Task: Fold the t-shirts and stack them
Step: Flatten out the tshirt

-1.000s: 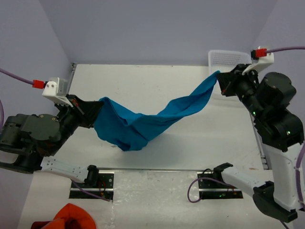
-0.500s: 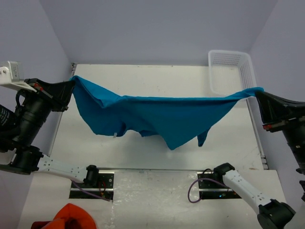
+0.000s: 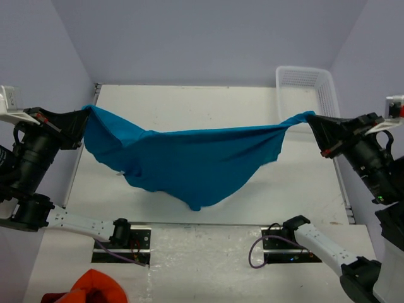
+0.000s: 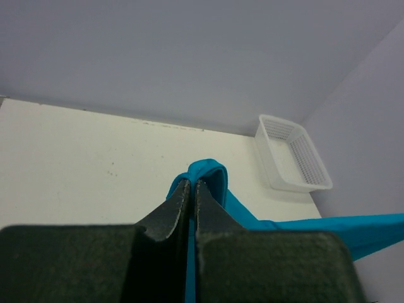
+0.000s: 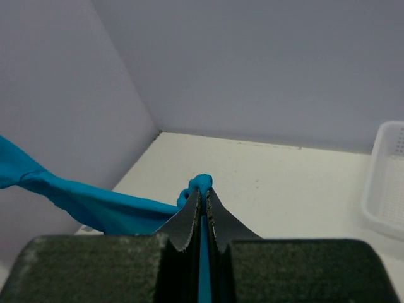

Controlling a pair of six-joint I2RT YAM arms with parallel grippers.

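A teal-blue t-shirt (image 3: 196,158) hangs stretched in the air above the white table (image 3: 189,101), its middle sagging toward the near edge. My left gripper (image 3: 84,117) is shut on its left end at the table's left side; in the left wrist view a fold of teal cloth (image 4: 208,177) sticks out past the shut tips (image 4: 192,184). My right gripper (image 3: 311,121) is shut on its right end near the basket; in the right wrist view teal cloth (image 5: 201,184) bulges above the shut tips (image 5: 203,192).
A white plastic basket (image 3: 304,95) stands at the table's far right corner, also in the left wrist view (image 4: 291,163). An orange-red bunched cloth (image 3: 93,287) lies at the bottom left, in front of the arm bases. Purple walls enclose the table.
Both grippers have drawn the shirt out from a bunched sag into a wide span; in the last half second the right end moved inward and the hanging cloth swung toward the middle.
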